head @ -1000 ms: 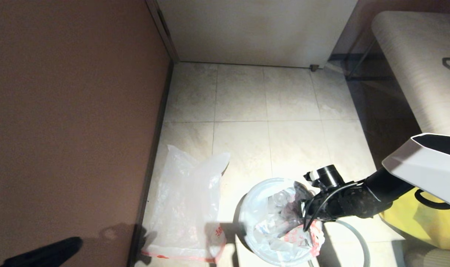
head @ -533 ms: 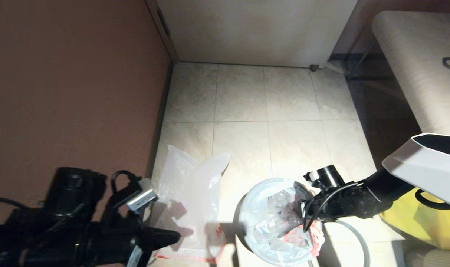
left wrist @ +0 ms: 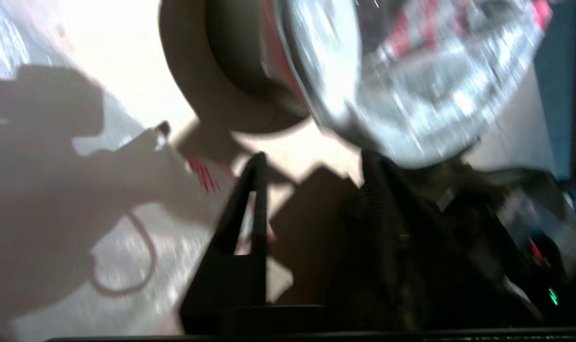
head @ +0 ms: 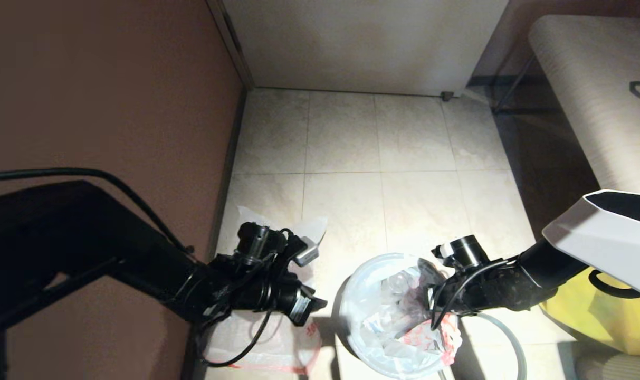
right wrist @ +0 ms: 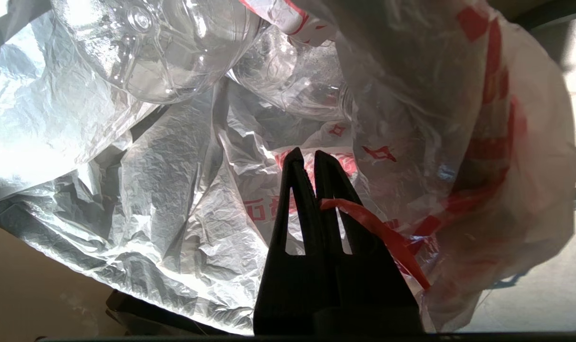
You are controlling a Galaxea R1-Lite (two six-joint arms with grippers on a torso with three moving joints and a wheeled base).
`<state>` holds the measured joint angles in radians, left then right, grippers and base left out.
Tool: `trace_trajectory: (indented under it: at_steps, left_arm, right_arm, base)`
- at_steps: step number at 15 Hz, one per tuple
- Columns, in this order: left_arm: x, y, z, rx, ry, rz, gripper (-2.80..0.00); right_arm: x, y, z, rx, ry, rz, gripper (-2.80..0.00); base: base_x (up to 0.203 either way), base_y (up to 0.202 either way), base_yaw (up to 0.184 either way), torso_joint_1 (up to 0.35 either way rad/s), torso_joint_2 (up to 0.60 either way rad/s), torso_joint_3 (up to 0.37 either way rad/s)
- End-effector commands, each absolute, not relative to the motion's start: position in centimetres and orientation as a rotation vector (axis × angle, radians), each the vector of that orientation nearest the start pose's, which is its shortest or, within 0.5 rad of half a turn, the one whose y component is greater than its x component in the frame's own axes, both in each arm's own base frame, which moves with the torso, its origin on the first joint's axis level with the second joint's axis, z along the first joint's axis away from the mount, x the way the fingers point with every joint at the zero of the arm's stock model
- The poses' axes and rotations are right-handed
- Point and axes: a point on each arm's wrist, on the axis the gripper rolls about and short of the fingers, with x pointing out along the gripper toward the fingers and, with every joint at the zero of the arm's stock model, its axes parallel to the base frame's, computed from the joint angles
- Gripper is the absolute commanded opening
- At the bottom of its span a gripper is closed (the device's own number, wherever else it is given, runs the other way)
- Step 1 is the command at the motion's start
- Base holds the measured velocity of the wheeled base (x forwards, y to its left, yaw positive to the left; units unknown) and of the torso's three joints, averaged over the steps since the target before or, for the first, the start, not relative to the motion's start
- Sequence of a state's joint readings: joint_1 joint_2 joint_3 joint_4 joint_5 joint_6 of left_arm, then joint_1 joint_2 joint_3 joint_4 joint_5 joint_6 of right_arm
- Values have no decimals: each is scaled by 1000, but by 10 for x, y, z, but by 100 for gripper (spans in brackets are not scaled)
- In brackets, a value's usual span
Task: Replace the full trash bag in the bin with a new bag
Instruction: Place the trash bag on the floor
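right claw (right wrist: 306,159) pinching drawstring (right wrist: 363,213) (red) — full trash bag (head: 399,316)

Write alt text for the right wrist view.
The right gripper, shut on a red drawstring, sits inside the mouth of the full trash bag. Clear bottles and crumpled white plastic with red print fill the view.

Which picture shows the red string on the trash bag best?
The right wrist view: the red drawstring runs right between the shut fingers of the right gripper, up close. The head view shows the full trash bag in the bin with red print, but the string is hidden by the gripper. The left wrist view gives only red smears.
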<state>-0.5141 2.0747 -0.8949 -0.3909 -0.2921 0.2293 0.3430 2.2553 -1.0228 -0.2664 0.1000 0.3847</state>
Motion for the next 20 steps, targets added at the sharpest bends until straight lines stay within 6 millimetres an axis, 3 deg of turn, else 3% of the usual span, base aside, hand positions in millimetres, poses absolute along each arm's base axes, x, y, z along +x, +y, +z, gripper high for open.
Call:
trace_trajectory:
  at_steps: [1, 4, 9, 10, 16, 20]
  left_arm:
    - [332, -202, 23, 297, 746, -860, 0]
    - [345, -225, 10, 319, 730, -844, 0]
    - [338, -243, 6, 267, 755, -833, 0]
    - [338, -248, 1, 291, 755, -798, -280]
    - [327, -280, 9, 369, 683, -712, -280]
    - [332, -288, 10, 391, 657, -671, -280]
  right_arm:
    - [354, 129, 8, 233, 1028, 217, -280]
    - [356, 127, 7, 236, 1027, 211, -280]
    - [355, 129, 6, 233, 1032, 214, -280]
    - [355, 129, 6, 233, 1031, 215, -280]
    - [359, 130, 10, 233, 1012, 224, -280]
    - [359, 129, 6, 261, 1026, 210, -280]
  base:
    - [0, 0, 0, 0, 0, 0]
    - [0, 0, 0, 0, 0, 0]
    - [0, 0, 0, 0, 0, 0]
    - [0, 0, 0, 0, 0, 0]
    - [0, 0, 0, 0, 0, 0]
    - [0, 0, 0, 0, 0, 0]
